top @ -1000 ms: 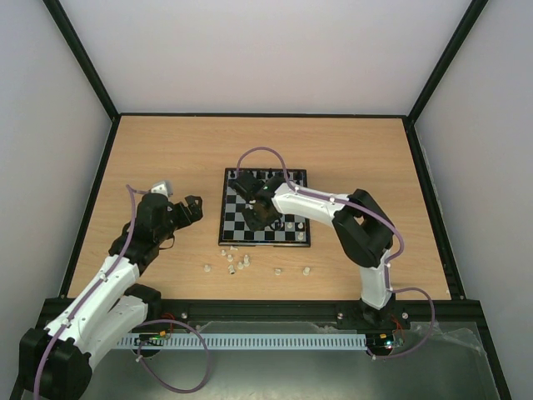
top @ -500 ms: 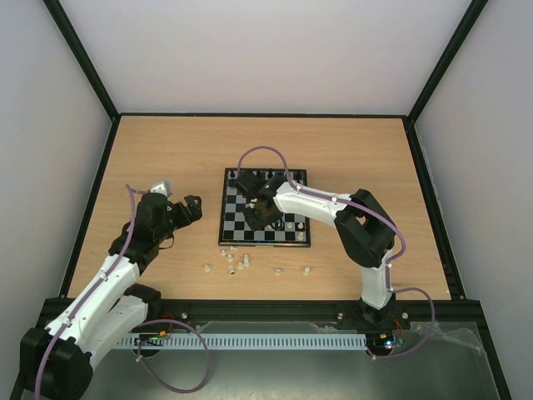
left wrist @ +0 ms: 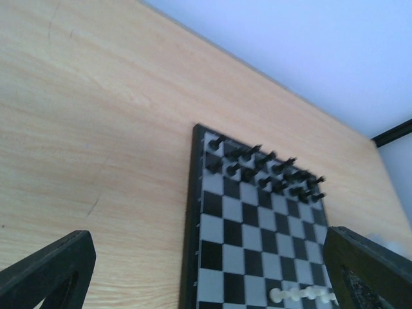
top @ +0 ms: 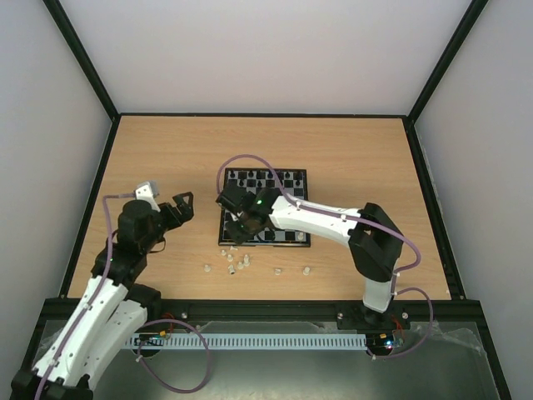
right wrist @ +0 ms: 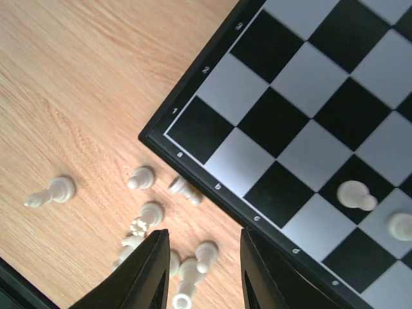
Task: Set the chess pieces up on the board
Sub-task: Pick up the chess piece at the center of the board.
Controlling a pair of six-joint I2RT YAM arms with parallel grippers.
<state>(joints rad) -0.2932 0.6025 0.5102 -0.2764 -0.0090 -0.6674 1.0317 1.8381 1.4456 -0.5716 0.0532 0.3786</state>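
The board (top: 287, 185) lies mid-table; it also shows in the left wrist view (left wrist: 257, 225) and the right wrist view (right wrist: 309, 96). Several cream-white chess pieces (top: 231, 260) lie loose on the wood just in front of it, clustered in the right wrist view (right wrist: 151, 212). Several white pieces (right wrist: 355, 194) stand on the board's near rows. My right gripper (top: 236, 220) hovers over the board's near-left corner, open and empty (right wrist: 201, 283), with loose pieces between its fingers (right wrist: 147, 270). My left gripper (top: 180, 206) is open and empty left of the board (left wrist: 209, 283).
Black pieces (top: 265, 177) fill the board's far rows, seen also in the left wrist view (left wrist: 264, 168). Stray white pieces lie at the near left (top: 206, 268) and right (top: 306, 271). A black frame edges the table (top: 258, 115).
My right gripper has moved from the board's middle toward its near-left corner, over the loose white pieces. My left arm has drawn back a little to the left.
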